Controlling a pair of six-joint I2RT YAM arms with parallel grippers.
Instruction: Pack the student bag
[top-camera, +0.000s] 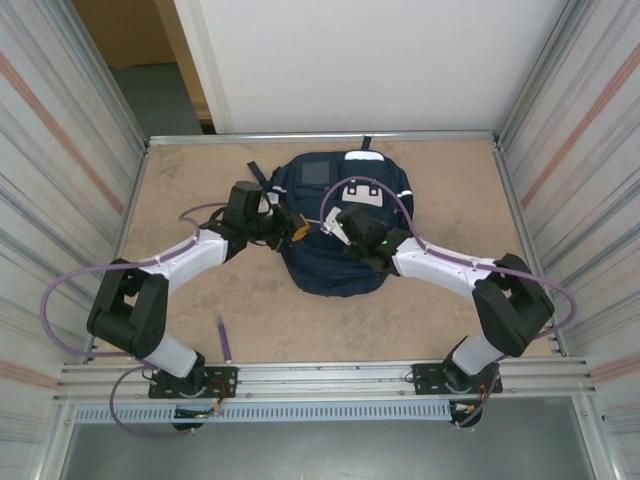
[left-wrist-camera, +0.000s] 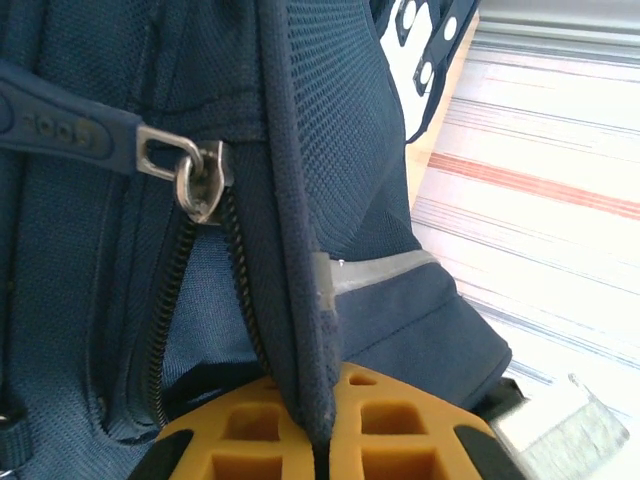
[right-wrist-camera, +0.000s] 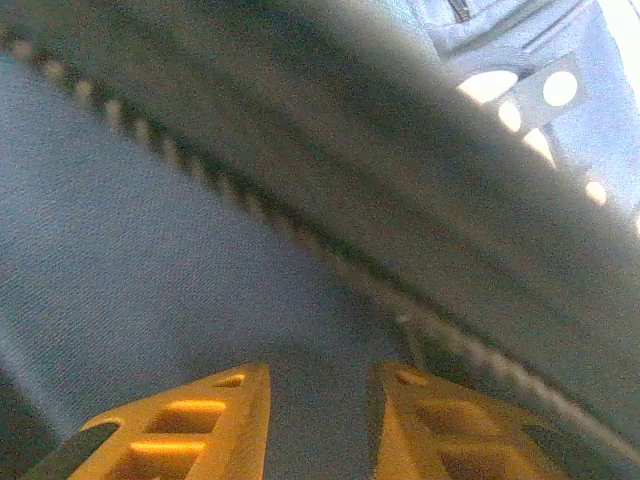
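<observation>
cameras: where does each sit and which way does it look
top external: above and behind the arms, looking down at the table; both arms, left gripper and right gripper at the student bag.
left wrist: on the left arm, facing the bag's zipper; its orange fingers pinch a fabric edge.
right wrist: close to blurred bag fabric; its fingers stand apart.
shared: the bag, all three.

1 slim purple pen-like item (top-camera: 224, 339) lies on the tan tabletop (top-camera: 300, 322), close to the near edge and left of centre. 2 ribbed striped walls border it, the left wall (top-camera: 55, 150) and the right wall (top-camera: 590, 120). A white panel (top-camera: 380, 60) stands behind the far edge.
</observation>
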